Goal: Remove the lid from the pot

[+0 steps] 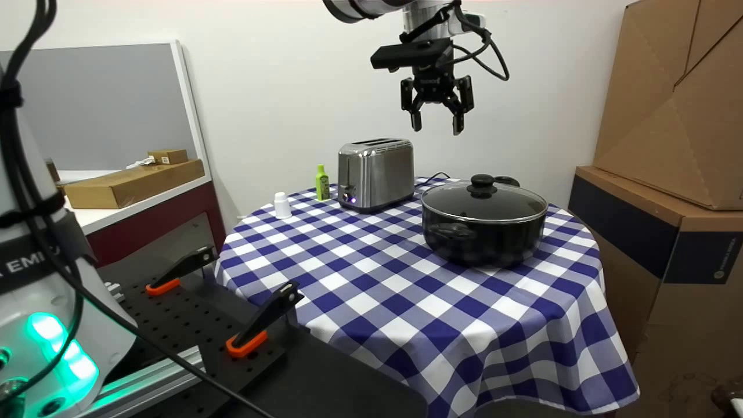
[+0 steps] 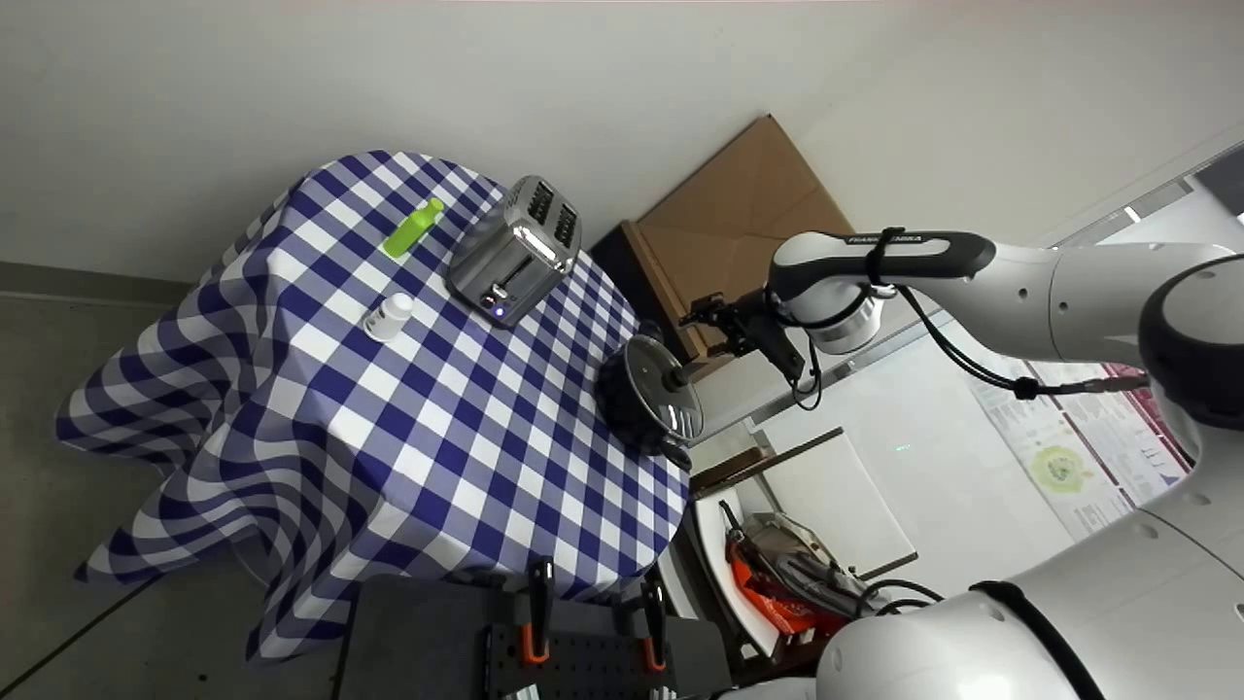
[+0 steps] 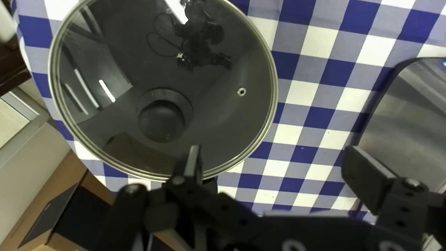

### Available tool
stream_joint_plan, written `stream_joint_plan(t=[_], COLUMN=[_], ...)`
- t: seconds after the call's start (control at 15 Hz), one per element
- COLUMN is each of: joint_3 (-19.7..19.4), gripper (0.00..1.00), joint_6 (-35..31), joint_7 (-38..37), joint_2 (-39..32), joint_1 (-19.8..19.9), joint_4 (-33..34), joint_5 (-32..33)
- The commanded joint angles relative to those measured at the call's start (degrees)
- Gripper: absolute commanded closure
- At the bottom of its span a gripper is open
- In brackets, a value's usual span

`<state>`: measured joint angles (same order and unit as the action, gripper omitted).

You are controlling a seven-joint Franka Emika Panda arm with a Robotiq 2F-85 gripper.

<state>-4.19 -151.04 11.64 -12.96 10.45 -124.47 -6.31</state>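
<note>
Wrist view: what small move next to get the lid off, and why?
I'd probably shift the open gripper sideways toward the knob on the lid before lowering: it hangs higher, touching neither, and in the wrist view the knob lies left of both fingers, not between them.

Pot [image 1: 484, 241] was black, lid [image 3: 219, 125] see-through grey with silvery rim [image 3: 274, 87] and black knob [image 3: 162, 122], gripper [image 1: 437, 123] black, cloth [image 1: 360, 261] blue-white check; clamps [image 1: 264, 317] lower left in an exterior view were black-orange

Arm [image 2: 1079, 301] extended w/ end effector [image 1: 437, 123] pointing dn (fingers [image 1: 417, 121] well apart).
</note>
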Motion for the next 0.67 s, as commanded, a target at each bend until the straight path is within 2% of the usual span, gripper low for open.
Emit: stream_joint_plan(t=[0.0,0.33,0.6], joint_3=[-0.69,-2.29,-6.31], gripper=[0.00,0.00,0.00], joint_6=[6.10,9.83,10.14], joint_7=[1.36,-1.05,-9.07], joint_2=[-5.06,-9.83,-12.83], joint_1=[1.62,2.46,0.18], joint_4=[7.43,10.39,11.29], joint_5=[-0.42,1.32,8.16])
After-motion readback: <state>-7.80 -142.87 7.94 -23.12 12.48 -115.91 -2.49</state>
